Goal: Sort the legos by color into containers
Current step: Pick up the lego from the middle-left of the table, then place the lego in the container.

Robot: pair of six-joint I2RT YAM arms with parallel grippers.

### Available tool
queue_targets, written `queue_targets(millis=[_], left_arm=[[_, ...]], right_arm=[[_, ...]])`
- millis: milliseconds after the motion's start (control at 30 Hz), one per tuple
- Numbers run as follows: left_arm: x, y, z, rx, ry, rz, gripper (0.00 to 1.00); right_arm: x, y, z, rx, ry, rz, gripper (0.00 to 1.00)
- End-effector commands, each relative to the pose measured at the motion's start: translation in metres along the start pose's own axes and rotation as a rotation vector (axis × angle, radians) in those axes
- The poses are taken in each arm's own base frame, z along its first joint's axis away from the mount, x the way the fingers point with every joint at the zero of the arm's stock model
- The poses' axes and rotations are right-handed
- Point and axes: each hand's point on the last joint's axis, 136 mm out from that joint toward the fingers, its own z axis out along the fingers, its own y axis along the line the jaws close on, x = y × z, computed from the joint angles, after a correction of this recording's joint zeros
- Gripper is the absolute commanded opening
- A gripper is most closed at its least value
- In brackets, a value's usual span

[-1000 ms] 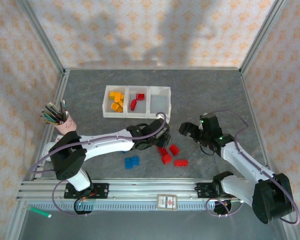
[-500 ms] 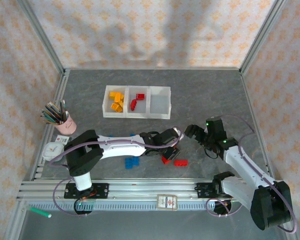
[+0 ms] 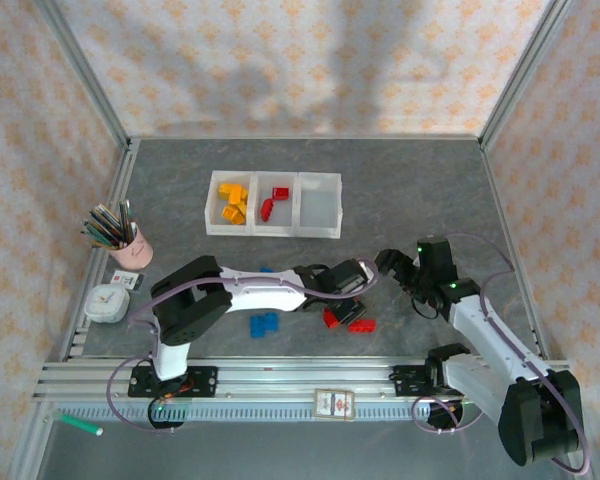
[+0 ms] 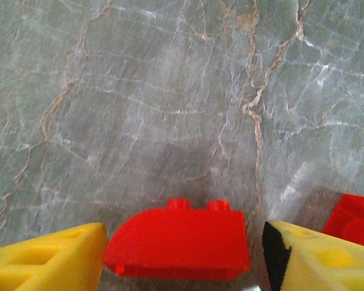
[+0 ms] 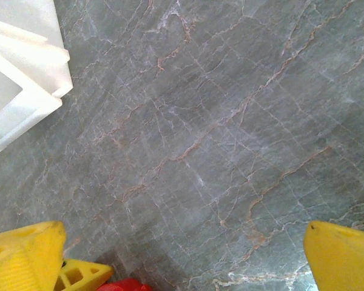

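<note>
Left gripper, jaws parted, straddles red brick, lower centre; likely light, rigid, slick: pinch flat sides; right gripper agape.

A red curved-top plastic brick is lying between the left hand's tips, another red brick just right of it. Well beyond that hand, the white translucent three-compartment bin is holding yellow-orange bricks and red ones.
</note>
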Motion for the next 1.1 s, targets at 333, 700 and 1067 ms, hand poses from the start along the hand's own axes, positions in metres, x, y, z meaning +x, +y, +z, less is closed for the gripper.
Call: queue_targets(millis=[333,700,1067], left_arm=[[0.001,0.006,0.009,-0.02,0.003,0.027,0.46],[-0.032,0.032,-0.046,-0.028,-0.151,-0.07,0.43],[-0.062,0.148,-0.138,-0.29,-0.356,-0.385,0.4]], right_arm=[[-0.006,0.006,-0.007,-0.031,-0.039,0.004,1.0],[-0.007,0.032,-0.015,-0.137,-0.005,-0.031,1.0],[-0.002,0.084,-0.008,-0.233,0.041,-0.135,1.0]])
